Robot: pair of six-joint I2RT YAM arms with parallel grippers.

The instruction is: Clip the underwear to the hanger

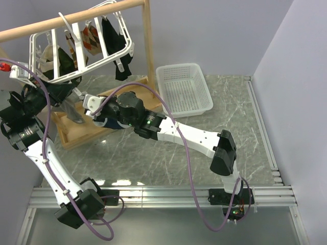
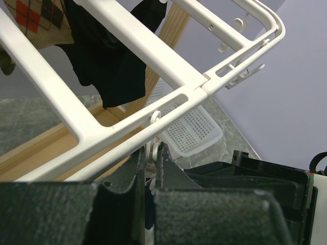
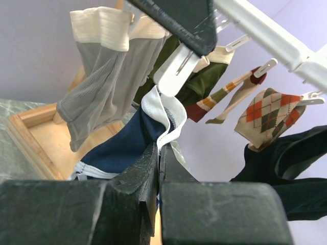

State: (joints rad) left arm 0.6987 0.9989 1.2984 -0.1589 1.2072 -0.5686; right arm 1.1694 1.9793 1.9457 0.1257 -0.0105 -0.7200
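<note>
Right claw [image 3: 157, 153] is clamped on the underwear [image 3: 122, 145]. Its white trim is bunched just above the tips, at 6 o'clock of the clip [image 3: 175, 66]. Left claw [image 2: 150, 161] is pinched together on that clip's top, under the hanger [image 2: 153, 51] rail. Trim touches the clip mouth; can't tell if it's seated inside.

Suggest: hold the squeeze and push the trim toward 12 o'clock until a doubled fold sits deep in the mouth. Release left first; right lets go only once the clip bites. Risk: a thin edge catch could slip out under the weight.
</note>
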